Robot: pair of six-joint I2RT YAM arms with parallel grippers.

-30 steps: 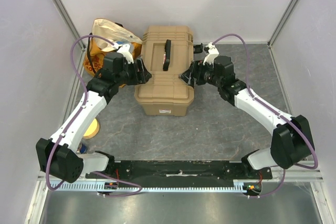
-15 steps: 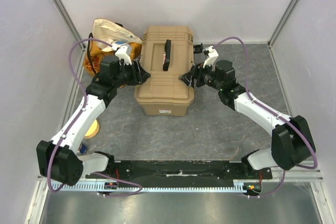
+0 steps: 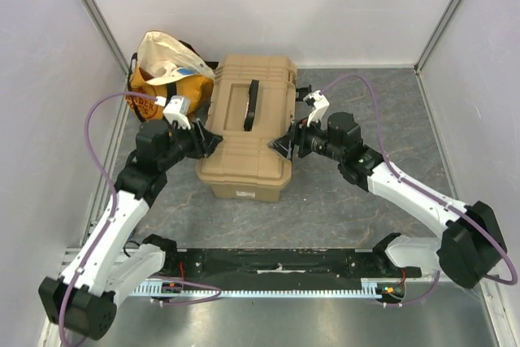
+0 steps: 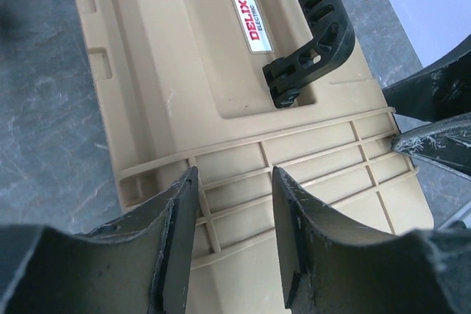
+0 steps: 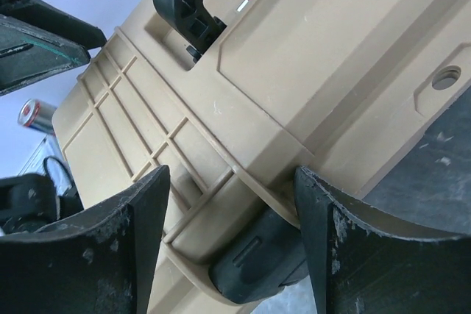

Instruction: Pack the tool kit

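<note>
The left gripper (image 4: 234,182) hung with its two dark fingers parted over the ribbed near end of the tan toolbox (image 4: 169,71) lid. Beyond them the black handle (image 4: 316,27) stood up out of its recess, a DELIXI label (image 4: 249,18) beside it. Dark fingers of the right gripper (image 4: 394,119) reached the lid's right edge. Grey mottled table (image 4: 44,108) showed alongside.

You can read one brand: a small white plate (image 4: 248,18) on the lid of the tan toolbox (image 4: 169,86) says "DELIXI" in red, with "ELECTRIC" in smaller letters beneath it. The plate sits just beside the black handle (image 4: 318,31). On the box's front wall, facing the near edge of the worktop (image 3: 341,201), you see a white sticker (image 3: 244,193); its print is too small to read.
</note>
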